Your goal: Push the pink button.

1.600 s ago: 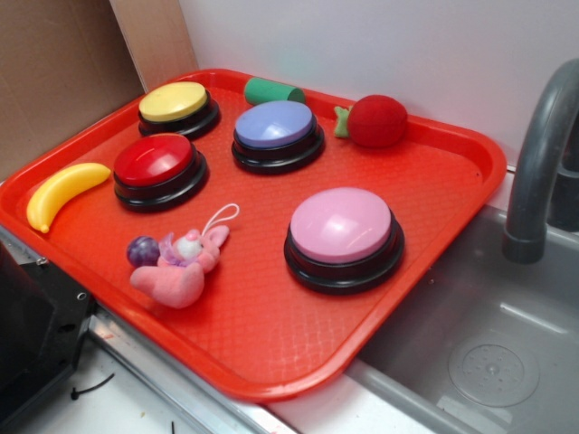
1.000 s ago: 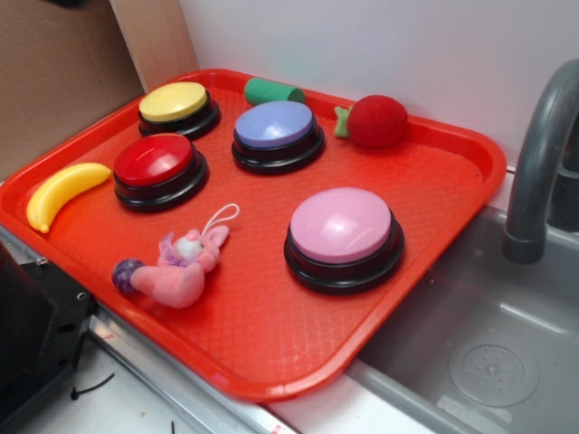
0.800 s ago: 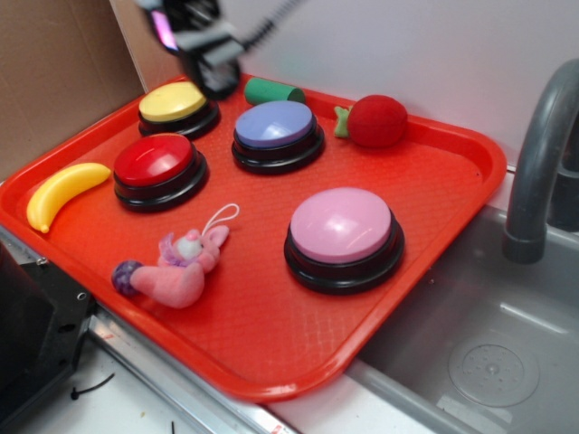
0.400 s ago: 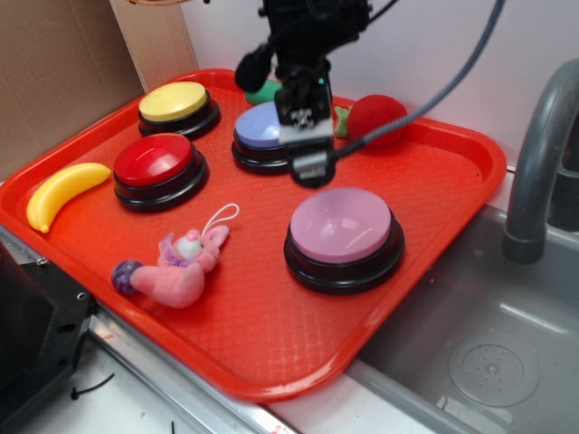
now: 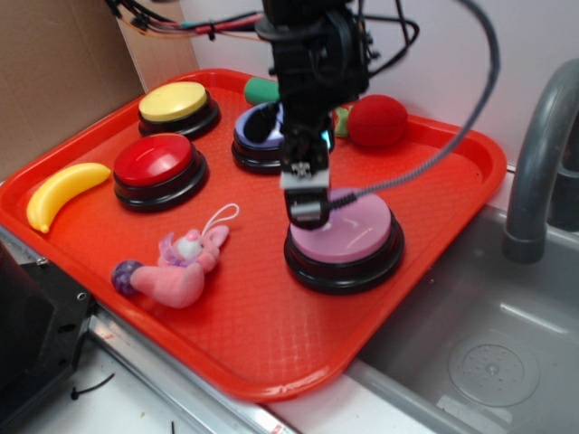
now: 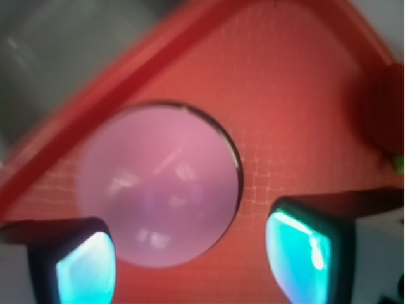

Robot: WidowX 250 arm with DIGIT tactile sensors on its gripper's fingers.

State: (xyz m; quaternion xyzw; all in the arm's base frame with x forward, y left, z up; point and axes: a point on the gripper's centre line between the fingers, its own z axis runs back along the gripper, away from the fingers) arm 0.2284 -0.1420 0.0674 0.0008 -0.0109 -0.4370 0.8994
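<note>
The pink button [image 5: 353,233], a large pale-pink dome on a black base, sits on the right part of the red tray [image 5: 271,344]. My gripper [image 5: 305,212] hangs point-down over the button's left edge; whether it touches the dome I cannot tell. In the wrist view the pink button [image 6: 158,190] fills the middle. My gripper [image 6: 193,266] is open, with nothing between its teal-lit fingertips [image 6: 85,272]. One fingertip lies over the dome's edge, the other over bare tray.
Also on the tray are a yellow button [image 5: 174,102], a red button [image 5: 154,163], a lavender-blue button [image 5: 258,136] partly behind the arm, a banana [image 5: 61,192], a pink plush toy [image 5: 176,267], a red plush strawberry [image 5: 375,120] and a green piece [image 5: 258,90]. A sink [image 5: 479,334] and faucet [image 5: 538,154] lie to the right.
My arm came in from the top left, crossed over the lavender-blue button and came down to the pink button's left edge. The plush toy's purple ball shifted left early on.
</note>
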